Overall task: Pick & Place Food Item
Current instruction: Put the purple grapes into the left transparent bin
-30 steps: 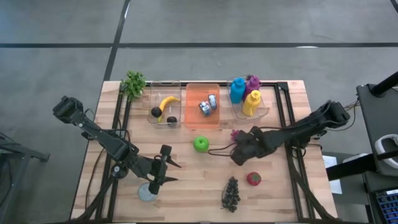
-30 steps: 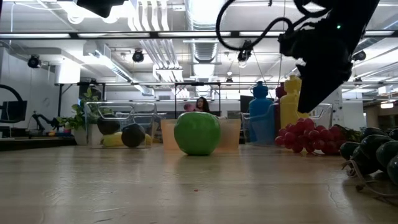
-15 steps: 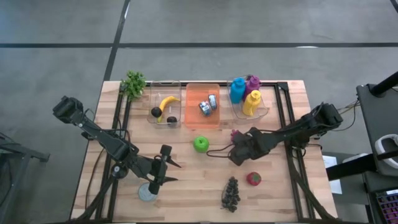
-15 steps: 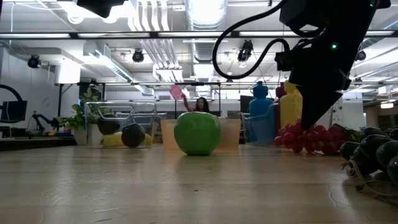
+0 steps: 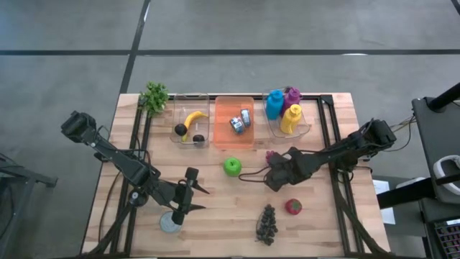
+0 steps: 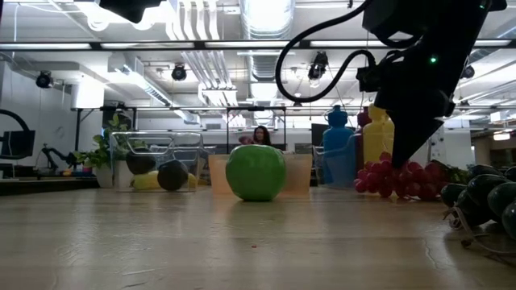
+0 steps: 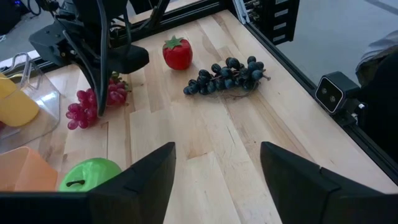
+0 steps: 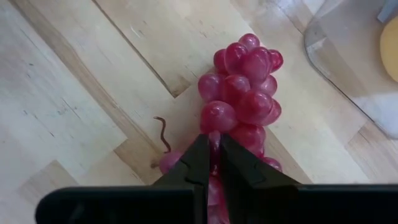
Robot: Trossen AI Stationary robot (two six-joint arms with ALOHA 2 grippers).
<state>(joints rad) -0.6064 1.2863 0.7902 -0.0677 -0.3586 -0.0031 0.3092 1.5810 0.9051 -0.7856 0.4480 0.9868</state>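
- The right gripper (image 8: 211, 163) has its two fingers pinched together on the red grapes (image 8: 242, 93), low at the wooden table (image 5: 215, 198), near its middle.
- The red grapes lie on the table under this gripper, the bunch reaching on past the fingertips towards the clear tray (image 5: 305, 128) of coloured bottles (image 5: 283, 111).
- Just beside the gripper, on its left-arm side, stands the green apple (image 5: 231, 166).
- Nearer the table's front edge than the gripper lie the strawberry (image 5: 292, 206) and the dark grapes (image 5: 267, 223), apart from each other.
- Farther off, beyond the apple, sit the orange bin (image 5: 234, 122) and the clear bin (image 5: 191, 121) holding a banana (image 5: 192, 119).
- The left gripper (image 5: 187, 198) waits well apart, its fingers spread and holding nothing, above a round grey disc (image 5: 169, 224).
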